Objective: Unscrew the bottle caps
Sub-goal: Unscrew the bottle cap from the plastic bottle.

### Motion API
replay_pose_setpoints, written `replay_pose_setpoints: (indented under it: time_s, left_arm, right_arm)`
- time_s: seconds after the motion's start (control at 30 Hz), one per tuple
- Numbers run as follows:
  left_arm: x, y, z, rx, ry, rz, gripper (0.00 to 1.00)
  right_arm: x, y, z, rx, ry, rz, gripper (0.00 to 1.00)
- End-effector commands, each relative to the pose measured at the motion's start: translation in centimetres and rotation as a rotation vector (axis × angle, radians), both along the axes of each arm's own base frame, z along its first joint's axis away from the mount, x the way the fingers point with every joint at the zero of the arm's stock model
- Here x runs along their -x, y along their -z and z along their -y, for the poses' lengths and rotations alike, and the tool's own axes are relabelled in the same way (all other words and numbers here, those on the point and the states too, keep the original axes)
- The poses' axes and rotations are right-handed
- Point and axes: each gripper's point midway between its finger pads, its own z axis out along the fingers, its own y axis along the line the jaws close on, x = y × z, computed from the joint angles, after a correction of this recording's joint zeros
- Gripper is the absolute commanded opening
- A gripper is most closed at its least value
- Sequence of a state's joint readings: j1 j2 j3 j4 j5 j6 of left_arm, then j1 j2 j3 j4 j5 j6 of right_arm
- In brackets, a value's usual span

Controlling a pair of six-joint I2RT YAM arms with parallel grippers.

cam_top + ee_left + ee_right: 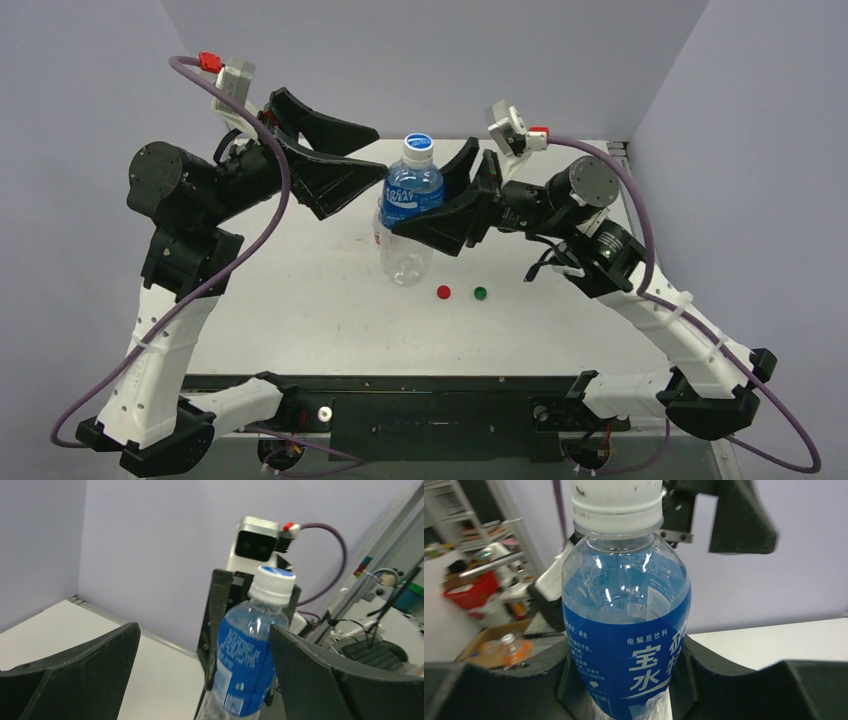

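Note:
A clear bottle with a blue label (410, 200) is held upright above the table, its whitish-blue cap (417, 147) on. My right gripper (445, 205) is shut on the bottle's body at the label; the right wrist view shows the bottle (624, 630) and cap (616, 500) between its fingers (499, 690). My left gripper (380, 148) is open just left of the bottle's neck and cap. In the left wrist view the bottle (250, 665) sits near the right finger (340, 675), with the cap (272, 585) above the fingertips. A red cap (444, 292) and a green cap (480, 293) lie loose on the table.
The white table (300, 300) is walled by grey panels at the back and sides. A sliver of something clear with red marks (377, 237) shows behind the bottle's left side. Another bottle shows in a box in the background.

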State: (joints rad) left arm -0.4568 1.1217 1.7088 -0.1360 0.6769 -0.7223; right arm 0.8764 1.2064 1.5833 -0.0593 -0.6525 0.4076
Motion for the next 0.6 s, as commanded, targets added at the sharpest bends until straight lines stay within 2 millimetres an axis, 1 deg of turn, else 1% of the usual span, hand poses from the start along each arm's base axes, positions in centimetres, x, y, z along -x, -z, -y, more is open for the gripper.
replay_pose_setpoints:
  time_s: [0.0,0.03,0.07,0.1,0.13,0.3,0.33,0.37,0.47,0.57]
  left_arm:
    - [3.7,-1.7,0.3,0.023,0.174,0.111,0.97]
    - [3.9,-1.8,0.3,0.022,0.18,0.121,0.93]
    - [4.1,-1.9,0.3,0.022,0.184,0.136,0.86]
    - [4.3,-2.0,0.3,0.022,0.185,0.144,0.82]
    - [4.5,-2.2,0.2,0.023,0.188,0.154,0.75]
    - [5.4,-2.1,0.3,0.019,0.235,0.161,0.62]
    - [5.5,-2.0,0.3,0.017,0.241,0.155,0.56]
    - [5.6,-1.8,0.3,0.011,0.25,0.153,0.52]
    - [5.9,-1.4,0.4,-0.001,0.267,0.146,0.52]
    - [5.9,-1.1,0.4,-0.006,0.265,0.146,0.58]
  right_arm:
    - [5.6,0.7,-1.6,0.009,-0.406,-0.031,0.0]
    - [5.7,1.1,-1.9,0.021,-0.418,-0.035,0.0]
    - [5.7,1.5,-2.3,0.044,-0.423,-0.042,0.0]
    - [5.6,1.8,-2.5,0.055,-0.416,-0.025,0.0]
    - [5.5,2.2,-2.8,0.078,-0.413,-0.039,0.0]
    - [4.8,2.2,-3.0,0.092,-0.388,-0.031,0.0]
    - [4.7,2.5,-3.1,0.103,-0.386,-0.041,0.0]
    - [4.6,2.3,-3.0,0.101,-0.379,-0.036,0.0]
    - [4.4,2.3,-2.9,0.105,-0.37,-0.034,0.0]
    - [4.3,2.1,-2.6,0.111,-0.358,-0.016,0.0]
